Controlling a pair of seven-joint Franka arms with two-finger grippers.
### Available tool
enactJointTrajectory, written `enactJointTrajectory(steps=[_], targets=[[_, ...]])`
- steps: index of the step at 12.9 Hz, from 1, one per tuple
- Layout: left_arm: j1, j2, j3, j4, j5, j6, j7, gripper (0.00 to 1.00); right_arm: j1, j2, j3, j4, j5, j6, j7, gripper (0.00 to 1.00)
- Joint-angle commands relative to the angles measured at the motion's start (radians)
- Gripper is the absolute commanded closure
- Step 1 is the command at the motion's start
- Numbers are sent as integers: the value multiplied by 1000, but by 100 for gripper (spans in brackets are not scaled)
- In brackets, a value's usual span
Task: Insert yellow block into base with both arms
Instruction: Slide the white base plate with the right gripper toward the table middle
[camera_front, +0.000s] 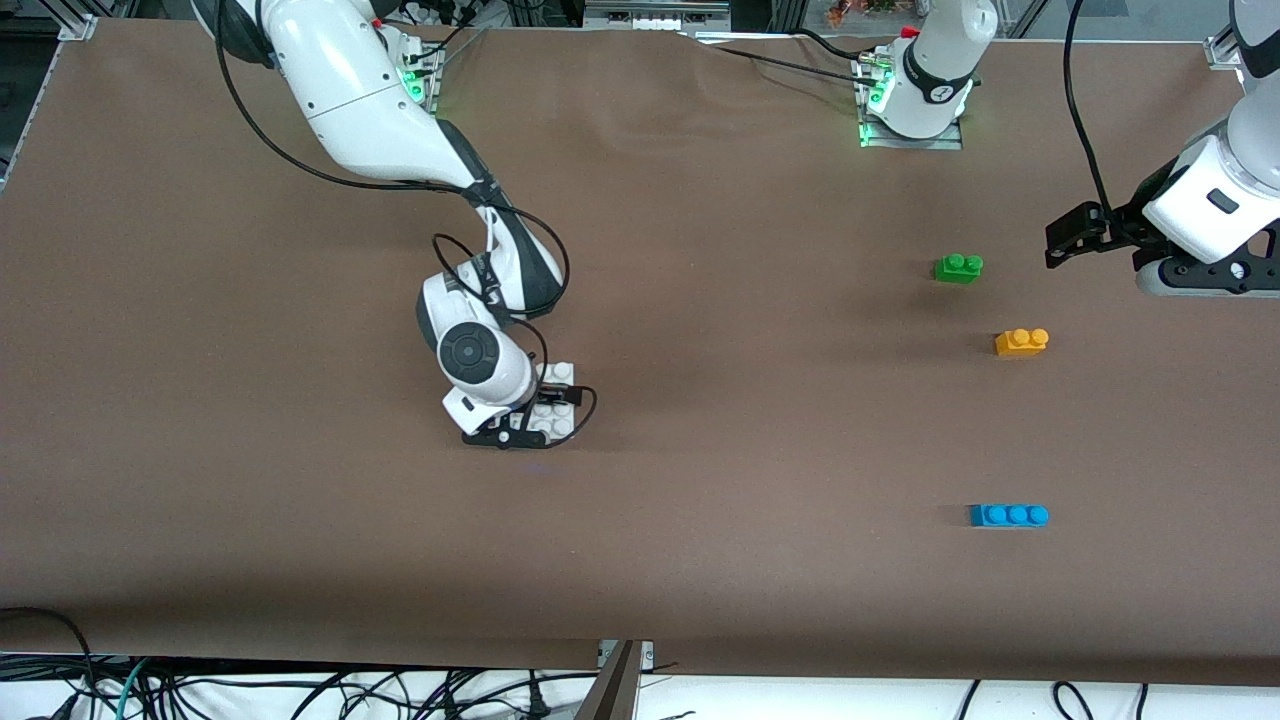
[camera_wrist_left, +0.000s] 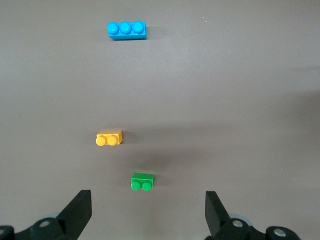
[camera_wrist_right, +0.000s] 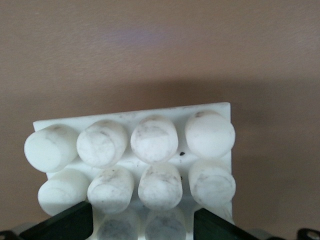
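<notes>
The yellow block (camera_front: 1021, 342) (camera_wrist_left: 109, 138) lies on the brown table toward the left arm's end, studs up. The white studded base (camera_front: 556, 400) (camera_wrist_right: 150, 120) lies near the table's middle, toward the right arm's end. My right gripper (camera_front: 546, 408) (camera_wrist_right: 144, 220) is down on the base. Its fingers (camera_wrist_right: 65, 222) stand close on either side of two middle studs, wide open. My left gripper (camera_wrist_left: 148, 197) hangs high over the table's end, near the green brick, open and empty. The left arm (camera_front: 1215, 205) waits there.
A green two-stud brick (camera_front: 958, 267) (camera_wrist_left: 142, 181) lies farther from the front camera than the yellow block. A blue three-stud brick (camera_front: 1009, 515) (camera_wrist_left: 127, 30) lies nearer to it. Cables trail from the right arm beside the base.
</notes>
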Motion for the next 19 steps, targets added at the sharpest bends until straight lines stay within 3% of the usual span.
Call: enactJointTrajectory(steps=[1,7,12,19], targets=[[6,10,-2,29,-14,-25,3,0,46,54,5,65,28,23,53,0],[6,10,-2,29,-14,-25,0,0,169,105,4,154,28,24,208,0],[7,10,1,29,-13,-31,6,0,235,131,4,168,27,73,299,0],[7,9,1,29,-13,-42,1,0,249,122,-7,217,17,58,313,0]])
